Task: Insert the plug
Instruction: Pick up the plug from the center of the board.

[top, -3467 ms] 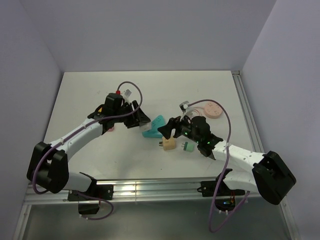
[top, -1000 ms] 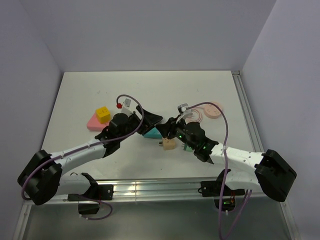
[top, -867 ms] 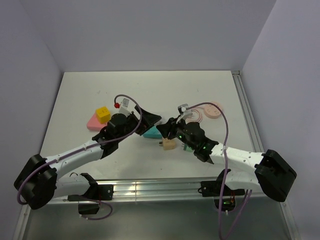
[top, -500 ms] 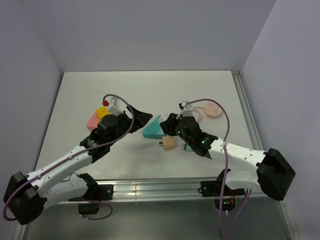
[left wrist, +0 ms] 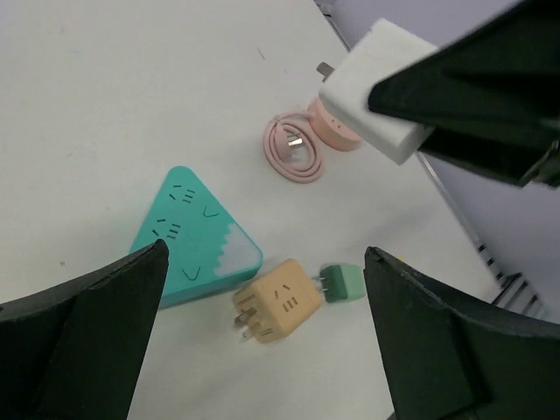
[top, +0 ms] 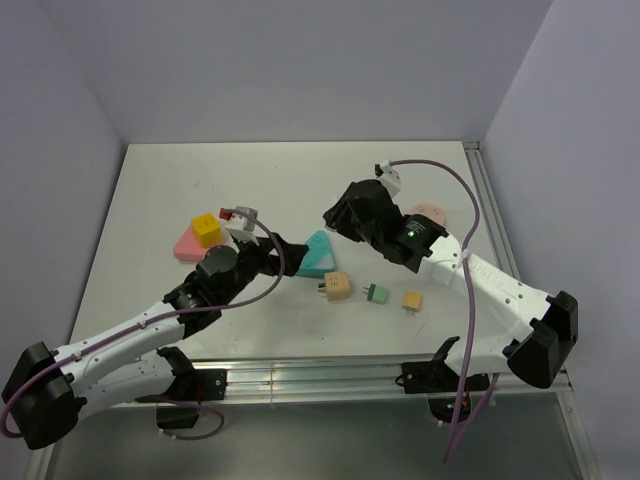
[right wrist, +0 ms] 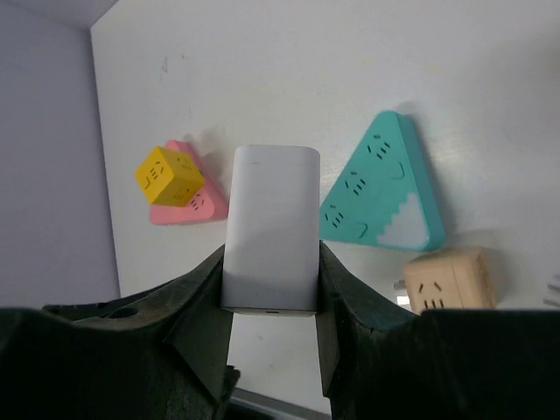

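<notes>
Okay: yellow cube (top: 207, 229) touching pink socket (top: 186, 244) toward the left edge of the bench (top: 150, 180). Left fingers (left wrist: 87, 332) spread wide, holding nothing, over teal socket (top: 318, 255) mid-bench. Tan cube (top: 337, 287) and green plug (top: 376, 293) toward near edge. Right fingers (right wrist: 197, 324) clamp white plug (right wrist: 269, 229), lifted off bench, near pink puck (top: 428, 214) toward right edge.

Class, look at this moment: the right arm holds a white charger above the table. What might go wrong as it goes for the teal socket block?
1. The teal socket block lies loose; the left gripper is open above it, not holding it, so a push may slide it.
2. The right gripper clamps the white charger by its sides only; it may twist and miss the slots.
3. The tan cube beside the block may get knocked.
</notes>
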Controlling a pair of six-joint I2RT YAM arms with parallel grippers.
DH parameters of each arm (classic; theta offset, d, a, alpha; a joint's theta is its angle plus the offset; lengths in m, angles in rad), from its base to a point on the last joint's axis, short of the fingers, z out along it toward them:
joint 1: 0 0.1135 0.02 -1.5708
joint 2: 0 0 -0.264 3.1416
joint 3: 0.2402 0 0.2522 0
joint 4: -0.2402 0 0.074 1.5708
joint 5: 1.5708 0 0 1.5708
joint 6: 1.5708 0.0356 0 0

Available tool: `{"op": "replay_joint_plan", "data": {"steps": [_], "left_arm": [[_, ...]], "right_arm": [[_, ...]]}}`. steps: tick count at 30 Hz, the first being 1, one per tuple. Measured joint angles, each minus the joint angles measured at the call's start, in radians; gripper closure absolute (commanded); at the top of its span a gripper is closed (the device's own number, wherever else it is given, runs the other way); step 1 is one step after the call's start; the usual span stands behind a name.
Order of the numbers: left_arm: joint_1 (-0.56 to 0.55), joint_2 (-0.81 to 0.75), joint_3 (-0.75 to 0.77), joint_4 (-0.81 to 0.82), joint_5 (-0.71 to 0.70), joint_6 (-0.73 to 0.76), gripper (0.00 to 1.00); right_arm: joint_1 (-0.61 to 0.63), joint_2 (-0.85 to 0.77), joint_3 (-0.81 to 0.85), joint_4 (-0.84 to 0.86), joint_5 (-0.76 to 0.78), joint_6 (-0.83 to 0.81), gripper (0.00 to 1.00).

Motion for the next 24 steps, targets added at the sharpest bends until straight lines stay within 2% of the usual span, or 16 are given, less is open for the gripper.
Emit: {"op": "replay_joint_plan", "data": {"steps": [6, 14, 18, 24], "left_arm": [[-0.105, -0.005, -0.05, 0.096, -0.047, 0.195, 0.02], [-0.117, 0.003, -0.021, 0.089, -0.161, 0.285, 0.01], [-0.092, 0.026, 0.03, 0.038, -0.169, 0.277, 0.01], [0.023, 0.129, 0.176, -0.087, -0.073, 0.21, 0.0]], "right_arm": [[-0.002, -0.003, 0.01, -0.142, -0.027, 0.129, 1.0], [-0.004, -0.046, 0.01, -0.205, -0.027, 0.153, 1.0], [-0.009, -0.052, -0.016, -0.223, -0.013, 0.13, 1.0], [-0.011, -0.152, -0.234, -0.128, -0.034, 0.006, 1.0]]}}
